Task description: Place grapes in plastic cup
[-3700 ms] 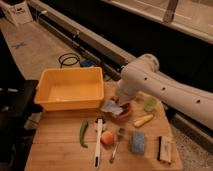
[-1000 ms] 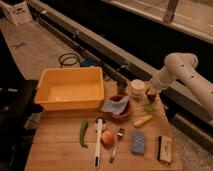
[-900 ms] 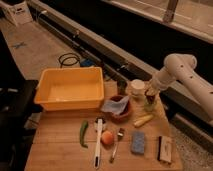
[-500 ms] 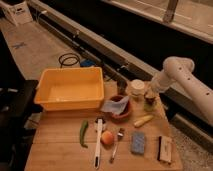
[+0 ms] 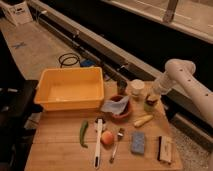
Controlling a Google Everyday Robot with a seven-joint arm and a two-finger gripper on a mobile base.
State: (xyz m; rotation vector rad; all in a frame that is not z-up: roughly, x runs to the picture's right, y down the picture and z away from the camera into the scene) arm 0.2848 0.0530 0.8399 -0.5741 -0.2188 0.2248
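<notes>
We cannot make out the grapes, and the gripper [image 5: 151,98] is mostly hidden behind the white arm [image 5: 186,84], so we cannot tell its state. The arm comes in from the right edge, bends at an elbow and points down. The gripper sits at the plastic cup [image 5: 149,104], which stands near the table's [image 5: 60,145] right edge, just right of the brown bowl [image 5: 120,108] and in front of the white cup [image 5: 137,87].
</notes>
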